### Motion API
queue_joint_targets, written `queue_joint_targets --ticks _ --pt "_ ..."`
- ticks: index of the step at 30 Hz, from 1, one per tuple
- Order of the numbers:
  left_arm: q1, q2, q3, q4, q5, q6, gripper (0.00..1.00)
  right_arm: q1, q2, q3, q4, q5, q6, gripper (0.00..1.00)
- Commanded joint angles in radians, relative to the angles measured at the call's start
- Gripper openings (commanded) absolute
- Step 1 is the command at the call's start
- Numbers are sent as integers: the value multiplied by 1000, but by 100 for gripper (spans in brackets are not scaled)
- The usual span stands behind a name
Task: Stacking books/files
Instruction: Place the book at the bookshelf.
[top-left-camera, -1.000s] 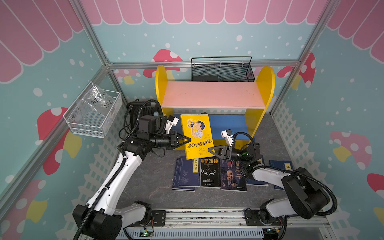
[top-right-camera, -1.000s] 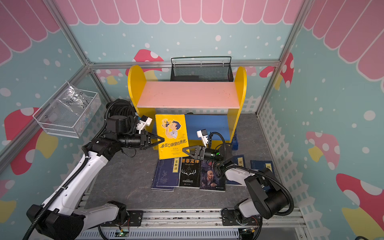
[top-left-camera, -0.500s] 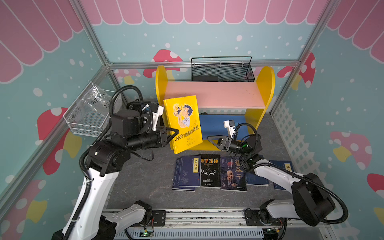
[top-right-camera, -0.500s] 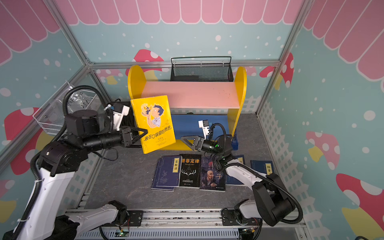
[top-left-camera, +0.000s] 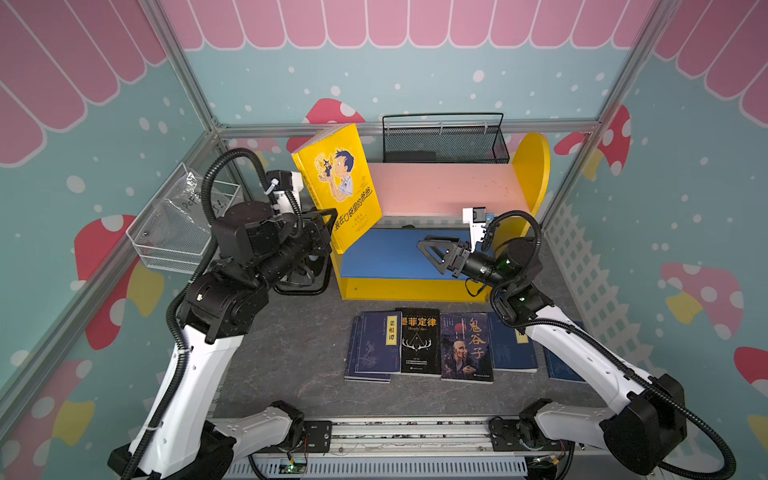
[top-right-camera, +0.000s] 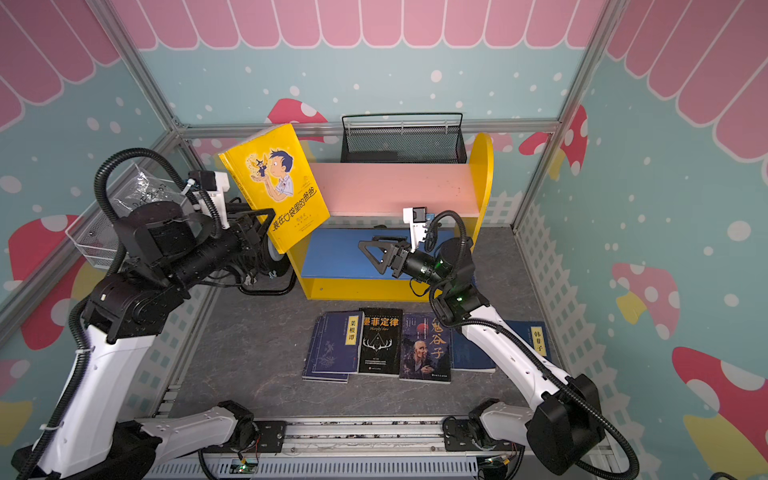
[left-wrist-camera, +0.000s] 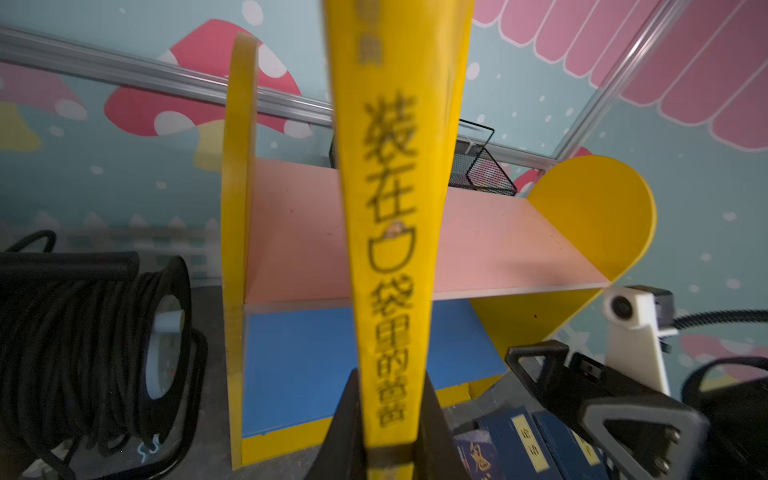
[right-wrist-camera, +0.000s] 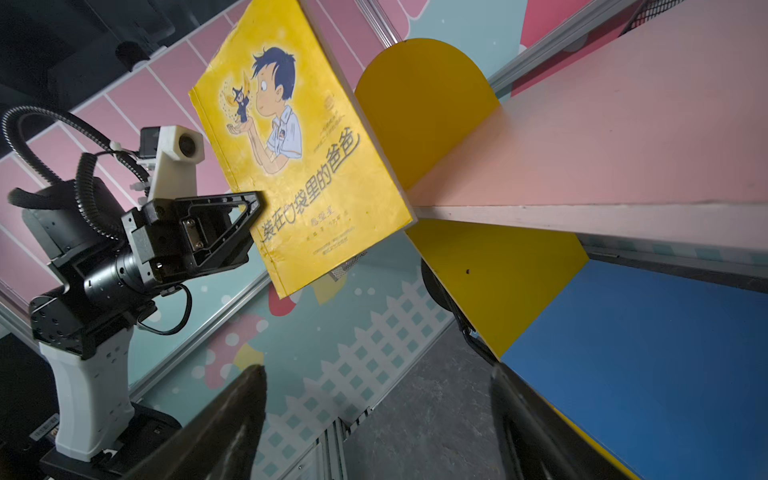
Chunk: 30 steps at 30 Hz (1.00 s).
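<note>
A yellow book (top-left-camera: 337, 183) with a cartoon boy on its cover hangs upright and tilted in the air by the left end of the shelf. My left gripper (top-left-camera: 332, 230) is shut on its lower spine edge; the spine (left-wrist-camera: 390, 208) rises between the black fingers (left-wrist-camera: 345, 419). My right gripper (top-left-camera: 426, 245) stands open and empty over the blue lower board, apart from the book (right-wrist-camera: 299, 166). On the floor lie a navy book (top-left-camera: 374, 345), a black book (top-left-camera: 419, 340) and a purple book (top-left-camera: 467, 349) side by side. More navy books (top-left-camera: 511, 351) are partly hidden under the right arm.
The yellow shelf has a pink upper board (top-left-camera: 440, 187) and a blue lower board (top-left-camera: 386, 253). A black mesh basket (top-left-camera: 444, 137) hangs on the back wall behind it. A white wire basket hangs on the left wall. A black cable reel (left-wrist-camera: 104, 345) sits left of the shelf.
The left arm has raised the yellow book and carried it back and left toward the shelf's left end. The right gripper has opened wide and now stands away from the book.
</note>
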Motion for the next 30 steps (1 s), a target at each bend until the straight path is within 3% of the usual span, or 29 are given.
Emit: queue_joint_targets --ticks 1,10,18,22,24,30 --pt "-87 19 -12 243 -297 154 0 6 22 69 -60 37 -88 86" --pt "-150 88 -63 502 -466 249 0 6 97 146 -60 18 -116 86" --pt "-149 165 -64 572 -563 269 0 6 132 215 -70 32 -162 86" --pt "-149 195 -56 554 -573 268 0 6 134 268 -193 135 -254 87" --pt "-147 202 -58 554 -581 256 0 6 126 286 -256 195 -311 92" --pt "-128 254 -32 517 -569 192 0 4 129 375 -396 267 -463 98"
